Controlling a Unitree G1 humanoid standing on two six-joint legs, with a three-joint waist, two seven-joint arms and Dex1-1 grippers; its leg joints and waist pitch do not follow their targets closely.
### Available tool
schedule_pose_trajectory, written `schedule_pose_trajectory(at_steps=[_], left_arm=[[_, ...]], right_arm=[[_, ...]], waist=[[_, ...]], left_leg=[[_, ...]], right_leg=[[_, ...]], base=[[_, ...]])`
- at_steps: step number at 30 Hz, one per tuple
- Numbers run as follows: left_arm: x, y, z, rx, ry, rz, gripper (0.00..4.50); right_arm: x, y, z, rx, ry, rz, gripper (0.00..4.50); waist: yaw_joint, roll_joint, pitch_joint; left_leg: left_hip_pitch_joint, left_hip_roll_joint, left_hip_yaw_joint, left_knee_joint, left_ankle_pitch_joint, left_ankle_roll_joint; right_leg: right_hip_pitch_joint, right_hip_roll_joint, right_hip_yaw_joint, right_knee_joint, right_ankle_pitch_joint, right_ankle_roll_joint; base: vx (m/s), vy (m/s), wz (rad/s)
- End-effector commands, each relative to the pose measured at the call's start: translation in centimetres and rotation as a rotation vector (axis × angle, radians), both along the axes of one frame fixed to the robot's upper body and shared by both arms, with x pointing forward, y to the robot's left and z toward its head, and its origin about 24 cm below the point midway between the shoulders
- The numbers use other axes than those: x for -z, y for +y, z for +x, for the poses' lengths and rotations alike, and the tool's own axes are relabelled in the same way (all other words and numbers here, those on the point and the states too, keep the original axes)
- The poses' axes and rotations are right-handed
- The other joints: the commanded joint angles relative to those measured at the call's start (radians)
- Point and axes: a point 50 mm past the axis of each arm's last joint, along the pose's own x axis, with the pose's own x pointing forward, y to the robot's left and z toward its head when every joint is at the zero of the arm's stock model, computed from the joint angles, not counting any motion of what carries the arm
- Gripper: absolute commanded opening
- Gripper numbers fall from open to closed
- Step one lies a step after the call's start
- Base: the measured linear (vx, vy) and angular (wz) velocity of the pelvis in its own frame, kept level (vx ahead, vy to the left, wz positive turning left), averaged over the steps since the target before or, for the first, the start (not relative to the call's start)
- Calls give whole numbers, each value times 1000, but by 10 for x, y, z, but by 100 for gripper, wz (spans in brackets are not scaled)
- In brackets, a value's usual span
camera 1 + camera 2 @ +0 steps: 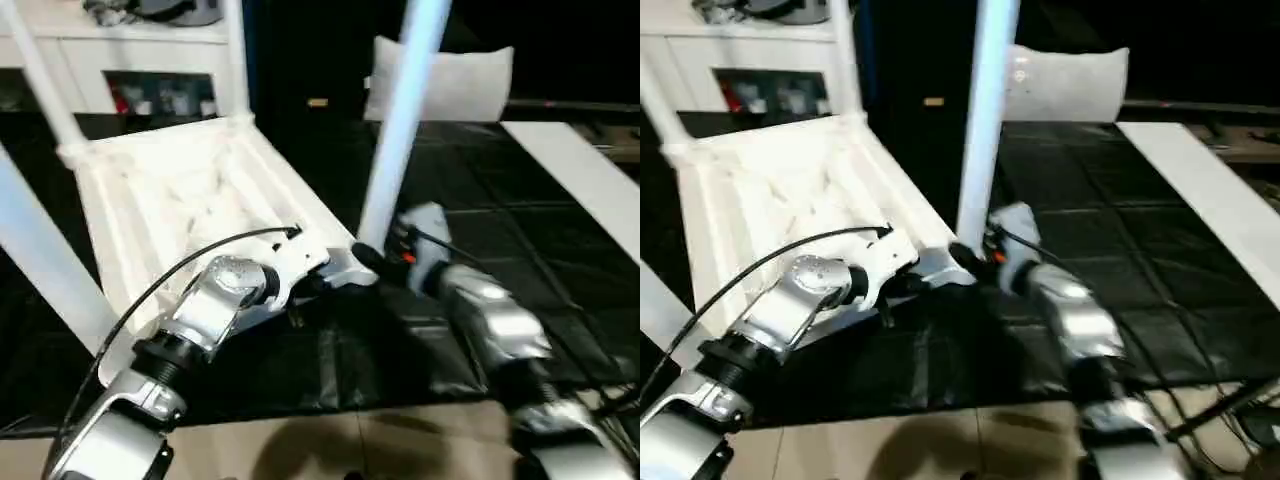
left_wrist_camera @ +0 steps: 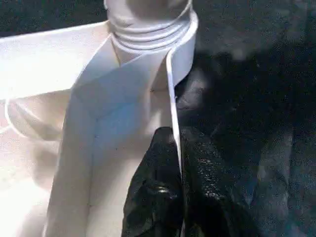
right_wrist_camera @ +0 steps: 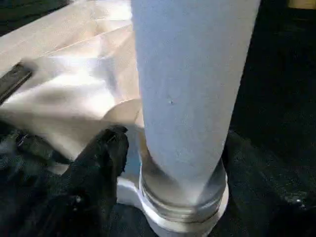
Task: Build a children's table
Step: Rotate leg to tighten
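A: Upturned children's table (image 1: 190,190) on the black floor mat (image 1: 1090,250), underside showing. Could shift or tip if the near-corner leg (image 1: 400,130) gets twisted hard. Left hand (image 2: 174,163) clenched on the rim wall beside that socket.

B: Right hand (image 3: 101,148) close against the leg's base; open or gripping, cannot tell. Might leave the leg crooked. White cabinet (image 1: 130,60) behind, pillow (image 1: 1070,85) beyond, both well apart.

- A black tiled floor mat (image 1: 470,230) is carrying the things.
- The children's table (image 1: 180,200) is lying upside down on its left part.
- A white pillow (image 1: 450,85) is sitting at the far edge.
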Motion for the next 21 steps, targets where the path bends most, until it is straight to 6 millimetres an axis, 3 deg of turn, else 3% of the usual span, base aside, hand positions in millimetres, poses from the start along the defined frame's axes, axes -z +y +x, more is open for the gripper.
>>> schedule_pose_trajectory(at_steps=[1, 2, 4, 6, 8, 11, 18, 21], left_arm=[[8, 4, -8, 92, 17, 33, 0], [8, 8, -13, 168, 19, 43, 0], [9, 12, -18, 236, 36, 49, 0], [9, 17, -23, 312, 55, 76, 0], [7, 20, -26, 372, 68, 82, 0], [2, 24, -30, 485, 87, 75, 0], [-5, 22, -36, 628, 120, 70, 0], [-7, 22, -36, 643, 123, 71, 0]], right_arm=[[-9, -4, -5, -106, -48, 0, 362], [-13, -15, -10, -162, -42, -5, 372], [-17, -21, -13, -214, -26, 7, 387], [-22, -26, -18, -296, -20, 0, 387], [-24, -30, -22, -377, -9, -24, 387], [-26, -33, -26, -484, 4, -64, 354], [-25, -25, -32, -660, 68, -69, 296], [-24, -21, -35, -705, 92, -54, 266]], waist=[[8, -4, -63], [17, -12, -62], [27, -12, -67], [35, -8, -69], [42, -6, -70], [50, -4, -68], [76, -8, -66], [76, -10, -65]], left_leg=[[-3, 41, -4, -72, -217, 65], [-11, 36, -1, -70, -197, 75], [-12, 33, 1, -66, -168, 82], [-14, 39, 2, -67, -106, 92], [-13, 42, 2, -67, -92, 102], [-6, 47, 5, -69, -104, 89], [4, 52, 11, -72, -127, 64], [-2, 50, 9, -73, -126, 59]], right_leg=[[37, -86, 78, -62, -354, -107], [39, -83, 82, -56, -371, -99], [40, -85, 86, -52, -386, -92], [39, -81, 90, -36, -306, -117], [40, -81, 90, -30, -267, -137], [36, -80, 92, -28, -258, -159], [31, -81, 99, -26, -283, -167], [35, -82, 98, -25, -288, -164]], base=[[66, -40, 8], [0, 0, 0], [0, 0, 0], [0, 0, 0], [0, 0, 0], [0, 0, 0], [0, 0, 0], [0, 0, 0]])
